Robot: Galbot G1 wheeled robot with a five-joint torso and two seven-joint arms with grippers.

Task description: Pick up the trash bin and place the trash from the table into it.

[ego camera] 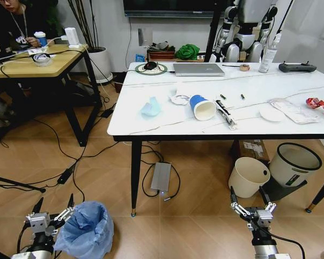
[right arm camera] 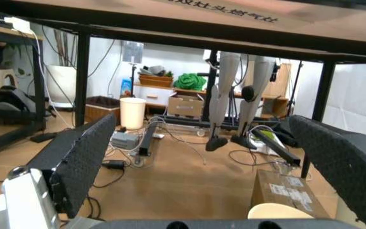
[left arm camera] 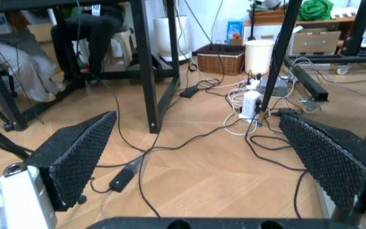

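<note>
Right now nothing has been picked up yet. Using the worktop as the landmark and going from left to right: the left tool hangs low over the floor, in front of the worktop and off its left corner. Its two black pads are spread wide apart and hold nothing. Just beside it, on its right and maybe touching one finger, stands the trash bin with its crinkly blue bag puffing over the rim. Up on the worktop lies the trash: a bluish tissue near the left end, then a white lid, a blue paper cup on its side, a clear plastic package and a red wrapper at the far right end. The right tool hangs low in front of the worktop's right half, also spread wide and empty, near a cream bucket. What could go wrong? The bag is soft and slippery, so the left tool might pinch just the bag and the bin could slip or tip. The cream bucket could be grabbed by mistake. The cup could roll off the worktop if bumped.
</note>
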